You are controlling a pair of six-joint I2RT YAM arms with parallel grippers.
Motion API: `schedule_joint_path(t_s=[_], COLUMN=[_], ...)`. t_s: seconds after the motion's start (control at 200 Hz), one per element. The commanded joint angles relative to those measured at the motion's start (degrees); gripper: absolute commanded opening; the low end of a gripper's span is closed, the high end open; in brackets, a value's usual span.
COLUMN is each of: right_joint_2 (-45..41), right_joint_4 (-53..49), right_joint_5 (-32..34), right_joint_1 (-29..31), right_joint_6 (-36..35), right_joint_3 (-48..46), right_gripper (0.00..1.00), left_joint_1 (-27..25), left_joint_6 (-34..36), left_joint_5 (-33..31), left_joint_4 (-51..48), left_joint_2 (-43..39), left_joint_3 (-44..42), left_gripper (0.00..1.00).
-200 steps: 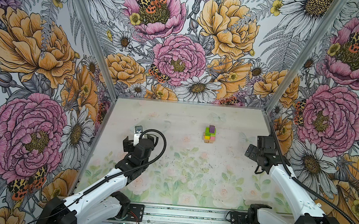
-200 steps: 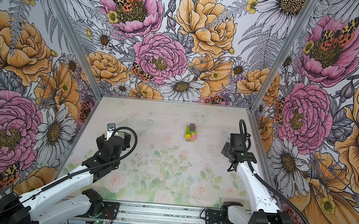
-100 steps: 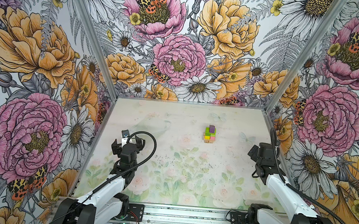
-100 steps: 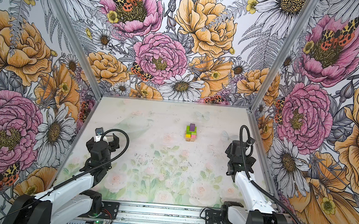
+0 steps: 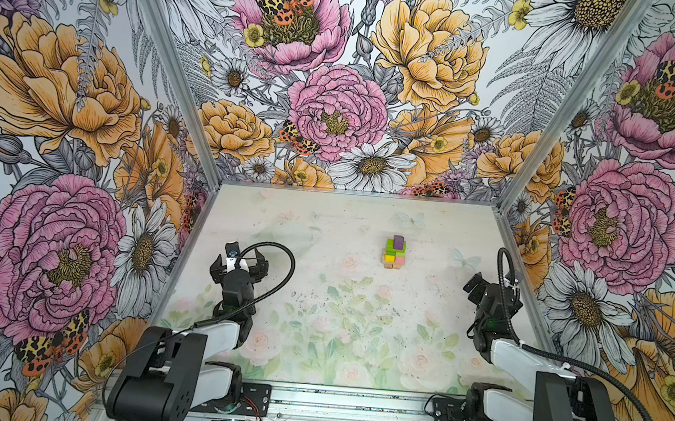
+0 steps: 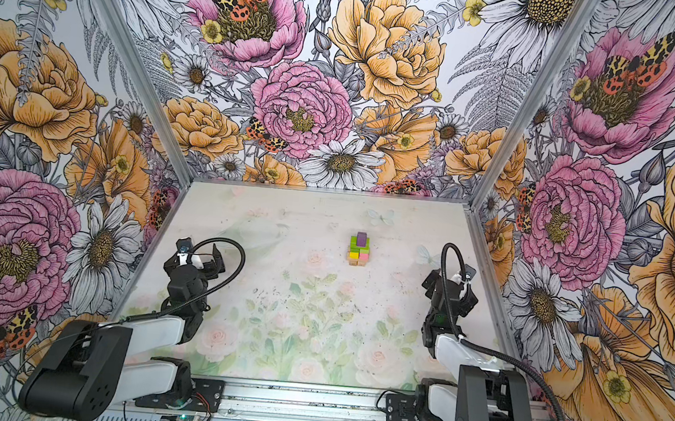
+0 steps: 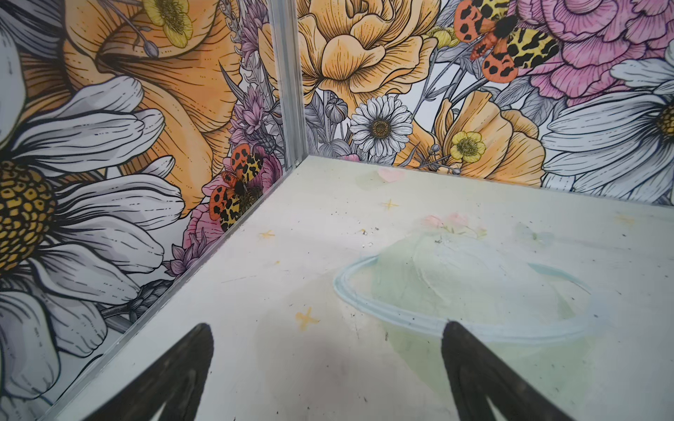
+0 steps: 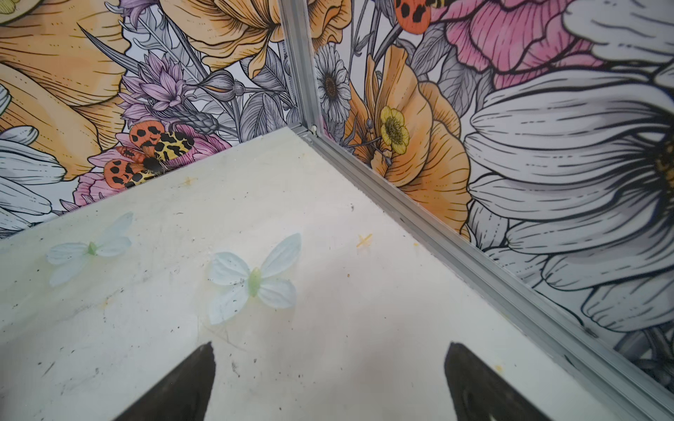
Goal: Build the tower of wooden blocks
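Note:
The wood block tower (image 5: 394,253) (image 6: 359,250) stands right of the middle toward the back in both top views. It has tan blocks at the base, yellow and pink blocks above them, green blocks higher up, and a purple piece (image 5: 398,241) on top. My left gripper (image 5: 241,260) (image 6: 195,255) hovers near the left wall, far from the tower, open and empty. In the left wrist view its fingertips (image 7: 328,328) frame bare table. My right gripper (image 5: 491,289) (image 6: 449,286) is by the right wall, open and empty (image 8: 330,346). The tower shows in neither wrist view.
Floral walls enclose the table (image 5: 332,302) on three sides, with metal corner posts (image 7: 288,80) (image 8: 297,62). The tabletop carries a faded print of flowers and butterflies (image 8: 253,279). Both arm bases sit on the rail (image 5: 331,402) at the front edge.
Both arms have raised their elbows. The left gripper has drifted left toward the wall and the right one has drawn in by the right wall. The tower has not moved.

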Motion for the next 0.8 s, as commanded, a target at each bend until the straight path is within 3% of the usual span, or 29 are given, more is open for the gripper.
schedule_joint_path(t_s=[0.0,0.095,0.28,0.38,0.671,0.796], right_joint_2=[2.9,4.3,6.3,11.9,12.1,18.7], right_joint_4=[7.3,7.6,12.3,24.6,15.3,0.7], right_joint_5=[-0.6,-1.4,-1.4,-0.9,-2.2,1.6], right_joint_1=[-0.4,-0.6,-1.1,-1.2,-0.3,5.0], right_joint_6=[-1.2,-2.2,-3.8,-4.6,-6.0,-11.4], right_joint_3=[1.7,2.8,2.4,-0.6,4.3,16.6], right_gripper=[1.0,1.0,1.0,1.0,1.0,0.98], left_joint_1=[1.3,0.7,1.3,3.5,5.2,5.2], left_joint_6=[0.0,2.4,1.9,0.3,-0.6,-0.6], left_joint_5=[6.7,8.5,10.4,14.4,18.8,18.7], left_joint_4=[15.9,23.8,4.9,2.2,0.2,0.2], left_joint_2=[9.3,17.3,14.0,14.1,13.9,13.9], left_joint_3=[0.8,1.7,9.1,10.4,11.2,11.2], left_gripper=[0.99,0.99,0.99,0.99,0.99,0.99])
